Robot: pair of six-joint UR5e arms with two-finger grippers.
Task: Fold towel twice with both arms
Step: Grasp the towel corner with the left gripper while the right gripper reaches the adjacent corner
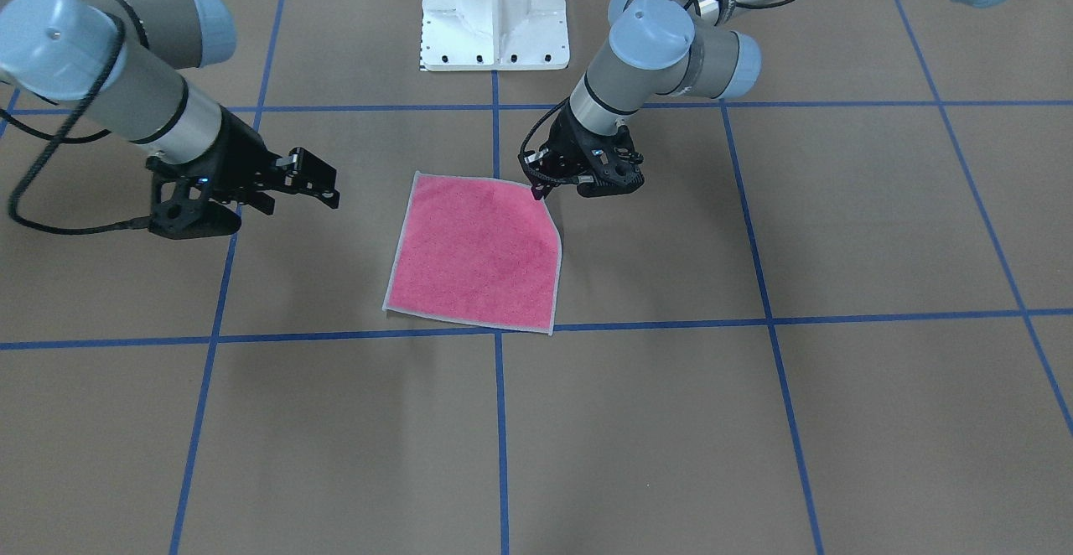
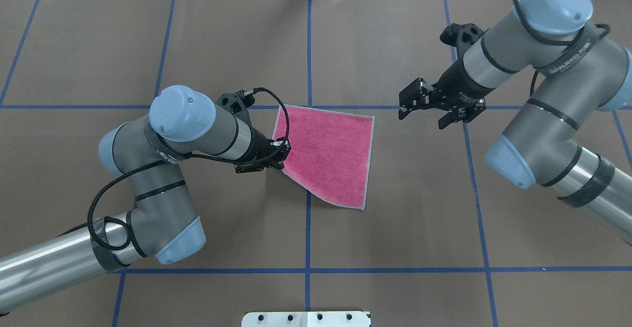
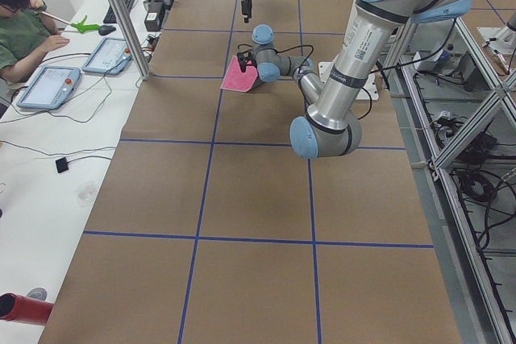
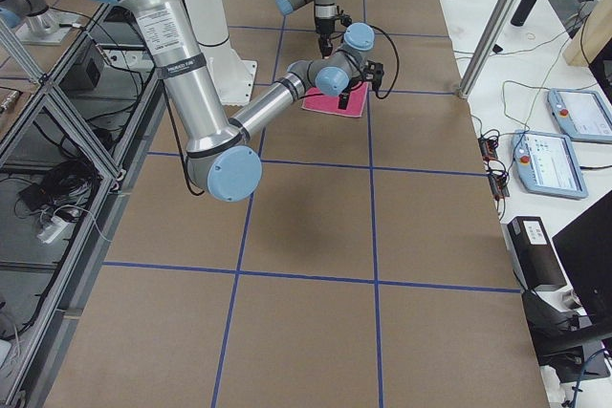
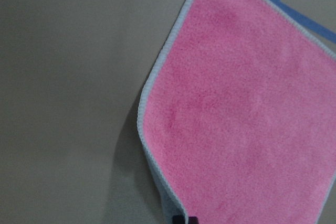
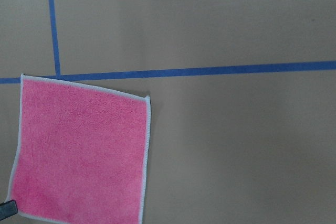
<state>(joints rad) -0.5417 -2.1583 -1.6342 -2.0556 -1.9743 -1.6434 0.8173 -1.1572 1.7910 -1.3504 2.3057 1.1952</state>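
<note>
The towel lies pink face up near the table's middle, its pale border showing. My left gripper is shut on the towel's corner nearest the robot's left and holds it slightly off the table, so that edge curls. My right gripper hovers open and empty, apart from the towel on its other side. In the right wrist view the towel sits at the lower left. The grey face is hidden.
The white pedestal stands at the robot's side of the table. Blue tape lines grid the brown surface. A person sits at a side table with tablets; metal posts stand along that edge.
</note>
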